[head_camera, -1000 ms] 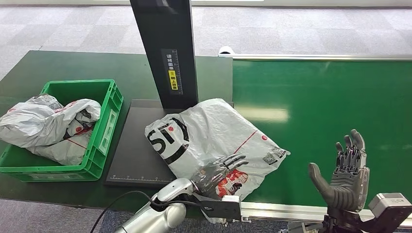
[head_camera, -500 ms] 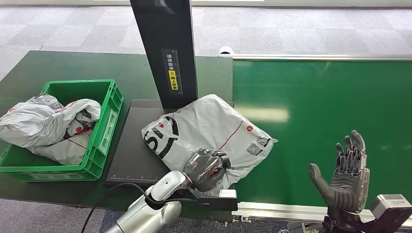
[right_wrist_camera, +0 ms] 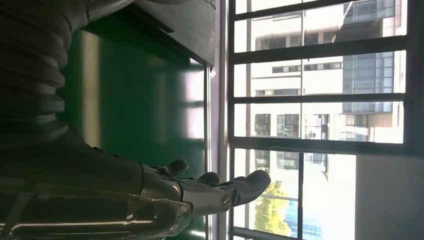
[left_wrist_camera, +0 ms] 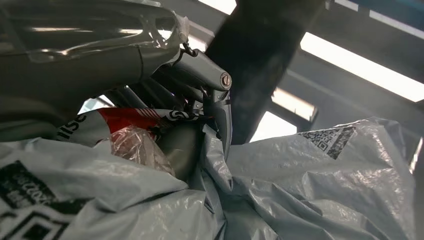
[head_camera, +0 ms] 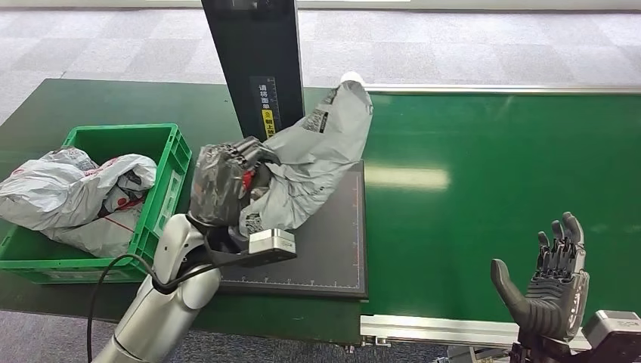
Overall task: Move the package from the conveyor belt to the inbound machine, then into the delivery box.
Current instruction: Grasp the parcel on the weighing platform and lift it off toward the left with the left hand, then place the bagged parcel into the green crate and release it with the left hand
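Note:
My left hand (head_camera: 227, 178) grips a grey plastic package (head_camera: 317, 151) with QR labels and holds it raised above the black inbound machine plate (head_camera: 332, 249), beside the machine's black post (head_camera: 253, 68). The bag hangs stretched up toward the conveyor's far corner. In the left wrist view the crumpled package (left_wrist_camera: 300, 190) is bunched around my fingers (left_wrist_camera: 200, 75). My right hand (head_camera: 550, 291) is held up, open and empty, over the near edge of the green conveyor belt (head_camera: 499, 166). The same open right hand (right_wrist_camera: 200, 192) is seen over the belt in the right wrist view.
A green delivery crate (head_camera: 162, 189) on the dark table at left holds other grey packages (head_camera: 75, 197). The conveyor's metal rail (head_camera: 431, 329) runs along the near edge. Grey carpet floor lies beyond the table.
My left hand closed on the package, lifted it off the machine plate and swung it left and up toward the post. The right hand sank slightly.

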Robot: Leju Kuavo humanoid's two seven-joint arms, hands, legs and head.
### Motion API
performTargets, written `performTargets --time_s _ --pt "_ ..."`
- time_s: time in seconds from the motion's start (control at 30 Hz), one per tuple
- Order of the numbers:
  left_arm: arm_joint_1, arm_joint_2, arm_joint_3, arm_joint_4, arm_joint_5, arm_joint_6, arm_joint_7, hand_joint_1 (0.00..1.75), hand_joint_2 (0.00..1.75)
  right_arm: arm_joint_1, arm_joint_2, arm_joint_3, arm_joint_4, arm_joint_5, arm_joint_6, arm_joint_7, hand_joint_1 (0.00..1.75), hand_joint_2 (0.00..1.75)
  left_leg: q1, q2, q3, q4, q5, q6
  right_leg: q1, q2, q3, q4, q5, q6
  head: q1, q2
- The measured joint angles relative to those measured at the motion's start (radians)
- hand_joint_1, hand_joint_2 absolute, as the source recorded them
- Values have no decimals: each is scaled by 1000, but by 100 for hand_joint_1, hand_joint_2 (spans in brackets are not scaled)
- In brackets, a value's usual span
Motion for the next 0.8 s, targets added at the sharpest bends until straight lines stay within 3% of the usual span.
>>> performTargets --time_s 0.2,0.33,0.63,0.8 --pt "4 38 158 -137 -24 99 -15 175 175 35 3 -17 -18 1 -13 -5 0 175 0 0 0 0 0 0 0 0 0 0 0 0 0 0" --pt "4 61 240 -144 -118 58 38 175 175 39 6 -17 -22 0 -15 -6 0 175 0 0 1 0 0 0 0 0 1 0 0 0 0 0" --pt "-49 115 350 35 -192 1 147 175 175 25 19 -17 -24 1 -5 4 0 175 0 0 1 0 2 0 0 0 1 0 0 0 0 0" --pt "-139 157 422 284 -278 24 237 175 175 18 25 -17 -24 2 9 16 0 175 0 1 2 0 2 -1 0 0 1 0 1 -1 0 0"
